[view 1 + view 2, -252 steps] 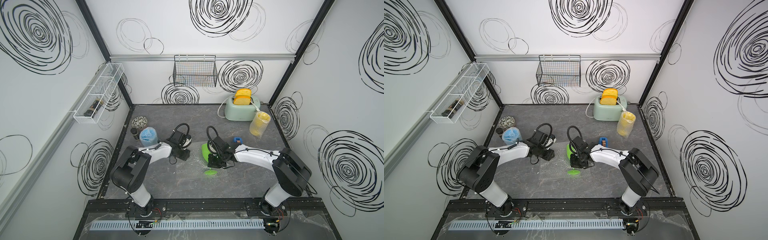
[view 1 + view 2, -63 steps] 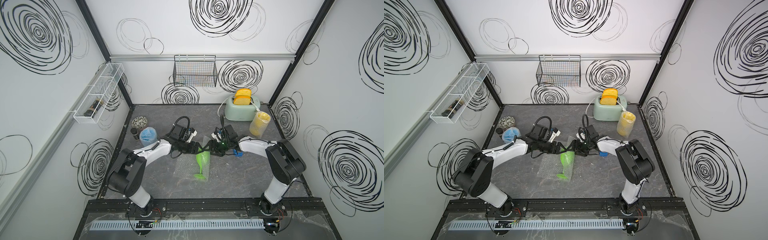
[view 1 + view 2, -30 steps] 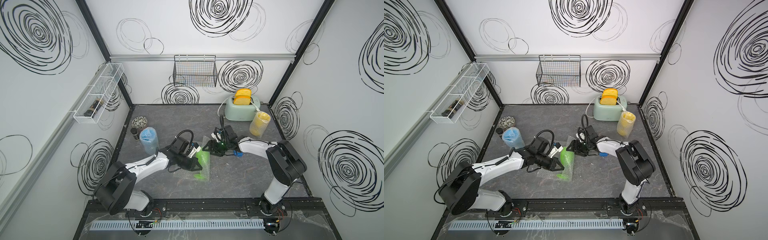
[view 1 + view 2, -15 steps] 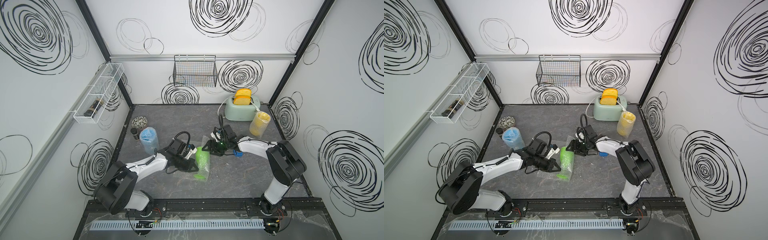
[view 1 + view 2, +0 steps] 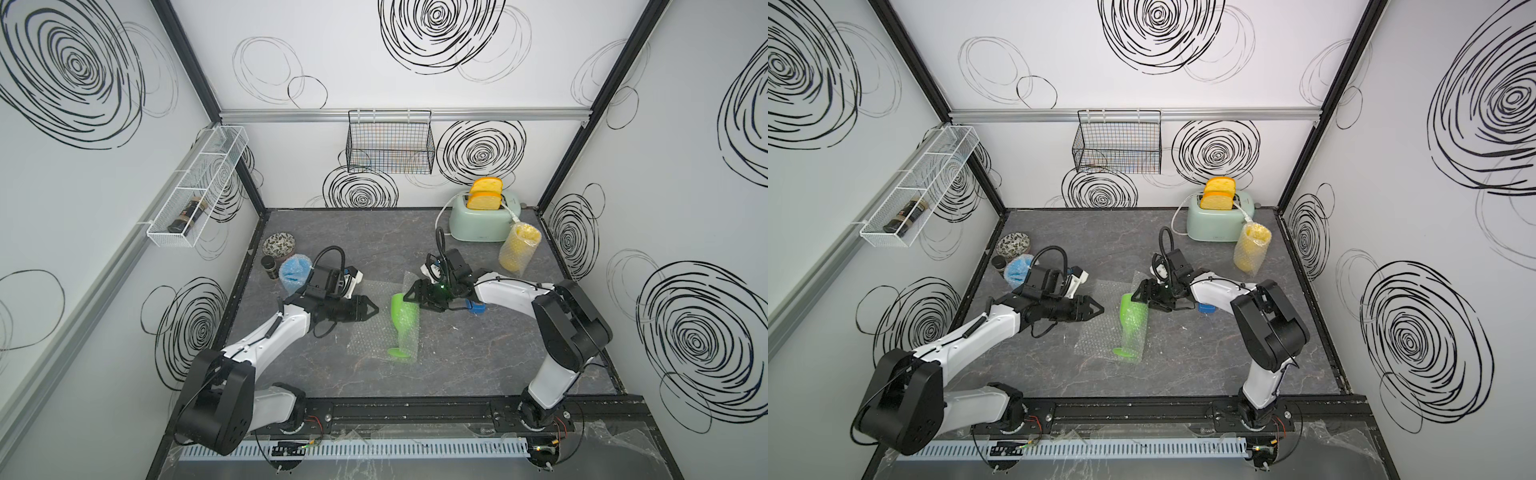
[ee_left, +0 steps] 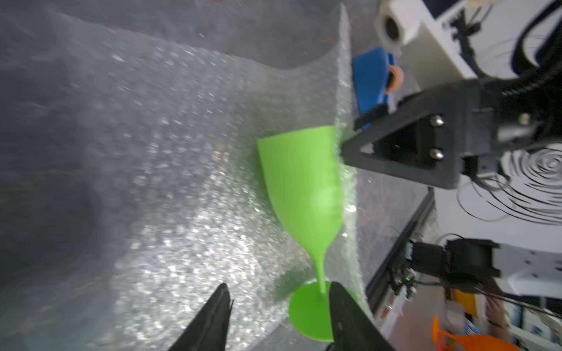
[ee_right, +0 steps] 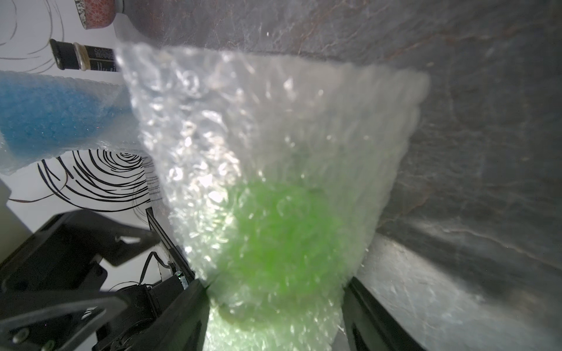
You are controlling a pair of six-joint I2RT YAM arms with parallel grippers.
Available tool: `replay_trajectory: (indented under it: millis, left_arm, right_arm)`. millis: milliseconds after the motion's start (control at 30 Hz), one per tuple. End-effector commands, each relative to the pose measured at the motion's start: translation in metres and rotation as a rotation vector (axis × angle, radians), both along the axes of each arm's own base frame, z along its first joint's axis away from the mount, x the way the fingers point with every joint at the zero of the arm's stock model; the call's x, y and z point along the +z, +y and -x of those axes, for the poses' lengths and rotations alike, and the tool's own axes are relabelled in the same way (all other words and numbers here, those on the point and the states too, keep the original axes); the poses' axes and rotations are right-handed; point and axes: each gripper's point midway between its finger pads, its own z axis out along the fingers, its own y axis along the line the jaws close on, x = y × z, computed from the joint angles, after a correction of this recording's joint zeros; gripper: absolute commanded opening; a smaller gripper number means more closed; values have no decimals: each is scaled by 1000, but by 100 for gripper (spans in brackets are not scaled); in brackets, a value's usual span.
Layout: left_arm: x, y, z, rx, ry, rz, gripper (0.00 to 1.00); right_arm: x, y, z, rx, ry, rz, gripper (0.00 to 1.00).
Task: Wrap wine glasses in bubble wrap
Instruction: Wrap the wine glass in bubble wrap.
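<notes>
Left jaws released — right jaws clasp the green goblet (image 5: 397, 309) through bubble wrap (image 5: 365, 336).

I look into closed booth: white walls (image 5: 415, 91) on three sides, black scribbled spirals across them. Black frame posts (image 5: 188, 62) in back corners, aluminium rail (image 5: 291, 115) along back wall. Black wire basket (image 5: 390, 145) hangs from rail, mid-wall. White wire shelf (image 5: 199, 183) on left wall, dark bottle (image 5: 185, 214) lying in it. Floor is dark grey marbled slab (image 5: 374, 232). Mint toaster (image 5: 478, 222) in far right corner, yellow slices (image 5: 484, 195) standing in it. Slotted white cable duct (image 5: 353, 449) along near edge. Light even, diffuse.
</notes>
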Motion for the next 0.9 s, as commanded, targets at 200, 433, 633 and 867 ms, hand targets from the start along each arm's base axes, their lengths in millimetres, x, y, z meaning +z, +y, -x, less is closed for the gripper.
replay_trajectory:
  millis: [200,433,633,867]
  left_arm:
    - [-50,34,-30,89,28,-161,68]
    - [-75,31,-25,71,106,-178,65]
    - [-68,9,-18,67,196,-15,51]
    - [-46,1,-18,87,193,105,36]
  right_arm:
    - [-16,-6,4,0,29,71,71]
    - [-18,-4,5,4,38,65,71]
    - [-16,-3,4,6,33,58,71]
    - [-16,-4,6,6,28,52,71]
